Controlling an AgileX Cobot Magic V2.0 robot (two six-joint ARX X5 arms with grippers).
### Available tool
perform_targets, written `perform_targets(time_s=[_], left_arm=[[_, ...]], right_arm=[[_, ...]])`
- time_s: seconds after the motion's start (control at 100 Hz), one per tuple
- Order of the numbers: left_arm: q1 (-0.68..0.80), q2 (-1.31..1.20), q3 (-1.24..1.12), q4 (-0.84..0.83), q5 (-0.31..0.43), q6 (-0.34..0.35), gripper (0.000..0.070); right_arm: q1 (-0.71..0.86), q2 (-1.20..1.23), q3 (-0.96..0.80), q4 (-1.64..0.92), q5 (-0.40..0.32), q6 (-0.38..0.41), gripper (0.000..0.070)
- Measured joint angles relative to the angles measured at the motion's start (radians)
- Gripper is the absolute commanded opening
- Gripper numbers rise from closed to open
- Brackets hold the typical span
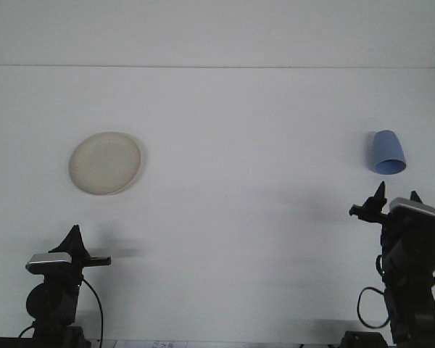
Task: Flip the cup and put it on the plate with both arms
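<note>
Right gripper (396, 197) spread open, raised just below the blue cup (388, 152), which lies on its side far right. Left gripper (75, 233) low, jaws unclear. Cream plate (105, 162) far left on white table (239, 130); white wall (217, 32) behind.

plate (105, 162) left, cup (388, 152) far right, well apart
</note>
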Motion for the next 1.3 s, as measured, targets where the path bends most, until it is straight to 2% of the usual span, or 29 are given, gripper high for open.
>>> perform_targets(time_s=[0.13,0.31,0.56,0.71,1.09,1.3], left_arm=[[0.000,0.000,0.000,0.000,0.000,0.000,0.0012],[0.000,0.000,0.000,0.000,0.000,0.000,0.0012],[0.000,0.000,0.000,0.000,0.000,0.000,0.0013],[0.000,0.000,0.000,0.000,0.000,0.000,0.0013],[0.000,0.000,0.000,0.000,0.000,0.000,0.0013],[0.000,0.000,0.000,0.000,0.000,0.000,0.0013]], right_arm=[[-0.083,0.186,0.048,0.043,-0.013,-0.052,0.0438],[-0.218,0.407,0.052,0.092,-0.098,-0.086,0.0438],[-0.347,0.650,0.052,0.294,-0.271,-0.216,0.0437],[-0.365,0.774,0.052,0.458,-0.340,-0.249,0.0437],[-0.370,1.056,0.053,0.866,-0.367,-0.260,0.0437],[-0.388,1.159,0.077,0.962,-0.369,-0.261,0.0437]])
